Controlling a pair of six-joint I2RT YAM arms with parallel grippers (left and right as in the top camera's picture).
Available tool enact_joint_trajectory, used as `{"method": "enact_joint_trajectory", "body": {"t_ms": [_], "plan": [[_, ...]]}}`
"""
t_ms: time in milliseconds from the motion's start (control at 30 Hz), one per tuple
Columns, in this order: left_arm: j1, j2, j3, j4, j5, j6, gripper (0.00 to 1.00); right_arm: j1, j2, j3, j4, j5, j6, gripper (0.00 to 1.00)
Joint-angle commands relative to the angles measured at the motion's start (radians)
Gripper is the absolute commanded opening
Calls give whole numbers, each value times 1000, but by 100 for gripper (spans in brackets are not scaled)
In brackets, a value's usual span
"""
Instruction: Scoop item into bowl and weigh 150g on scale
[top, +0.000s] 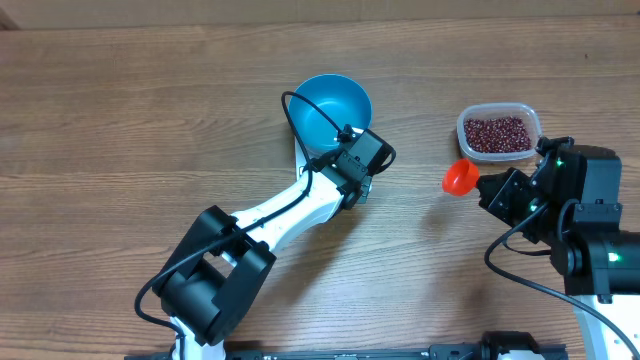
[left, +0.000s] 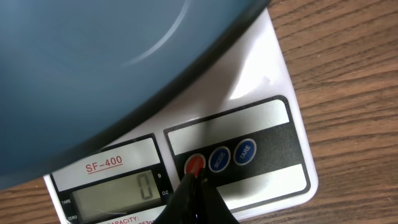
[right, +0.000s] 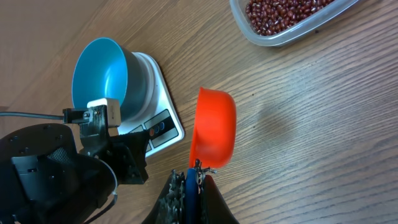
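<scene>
**tinker_jo:** ok so where's everything sitting relative to the scale (left: 273, 81)?

**mo_k:** The blue bowl (top: 335, 105) is parked right on top of the scale and covers most of it, with the plain light-blue inside showing. From overhead only a sliver of white pokes out from under it. The beans (top: 497, 132) are well off to the right of the scale, heaped in a clear tub (top: 536, 125) on the wooden table (top: 120, 120).

**tinker_jo:** and the arms?

**mo_k:** The left gripper (left: 194, 182) is down at the scale's button edge. Its fingers are pinched fully together into one point, with nothing between them. That point is right at the lower edge of the red button (left: 194, 164), the leftmost of three round ones. Honestly can't tell if it's actually pressing. The display (left: 115, 194) just left of the buttons reads 0.

**tinker_jo:** right one?

**mo_k:** The right gripper (right: 191, 175) is clamped tight on the handle of an orange scoop (right: 214, 127). The scoop is in the stretch between the scale and the tub, nearer the tub and apart from both. The wrist view only gives me its rounded outside, so I can't say what's in it.
</scene>
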Motion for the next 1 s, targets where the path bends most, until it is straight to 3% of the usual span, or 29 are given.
{"method": "enact_joint_trajectory", "body": {"t_ms": [0,967], "plan": [[3,23,15,5,-21,-10,4,4,-1,25,5,7,2,4],[3,35,5,25,-41,-11,4,4,-1,25,5,6,2,4]]}}
